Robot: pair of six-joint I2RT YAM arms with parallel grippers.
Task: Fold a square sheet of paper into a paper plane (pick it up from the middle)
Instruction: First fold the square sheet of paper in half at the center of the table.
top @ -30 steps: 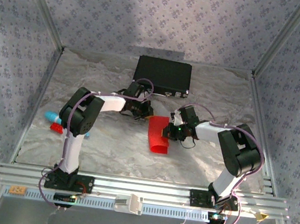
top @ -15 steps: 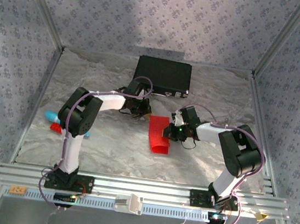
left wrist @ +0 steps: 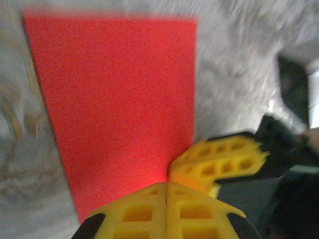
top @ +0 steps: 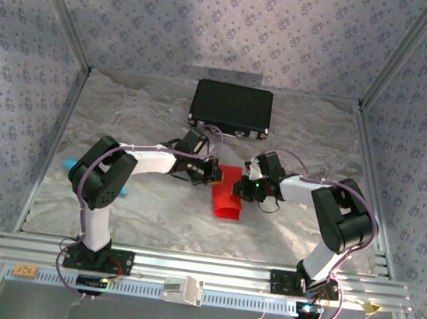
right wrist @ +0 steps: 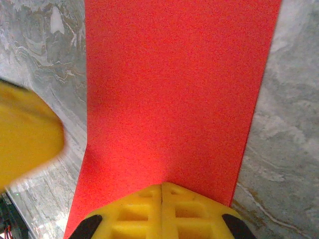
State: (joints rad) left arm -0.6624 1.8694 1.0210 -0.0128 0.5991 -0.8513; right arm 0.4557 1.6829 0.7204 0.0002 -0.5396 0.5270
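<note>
The square sheet of paper [top: 228, 197] is bright red and lies mid-table as a long narrow rectangle, its near end curled up slightly. My left gripper [top: 214, 174] is shut, with its yellow tips low at the sheet's far left edge. In the left wrist view the tips [left wrist: 166, 185] meet over the paper [left wrist: 119, 99], with nothing seen between them. My right gripper [top: 240, 187] is shut too, and its tips [right wrist: 162, 185] rest on top of the paper [right wrist: 174, 84]. The two grippers almost touch. A blurred yellow finger [right wrist: 25, 139] of the left gripper shows in the right wrist view.
A black rectangular case [top: 232, 107] lies at the back centre, just beyond the grippers. A small turquoise object [top: 70, 163] sits at the left, near the left arm's elbow. Patterned walls close in the wrinkled silver tabletop [top: 152, 206], and a metal rail [top: 199, 268] runs along the front.
My left arm has reached toward the front, bringing its shut gripper to the paper's edge beside the right gripper. The right gripper and the paper have barely moved.
</note>
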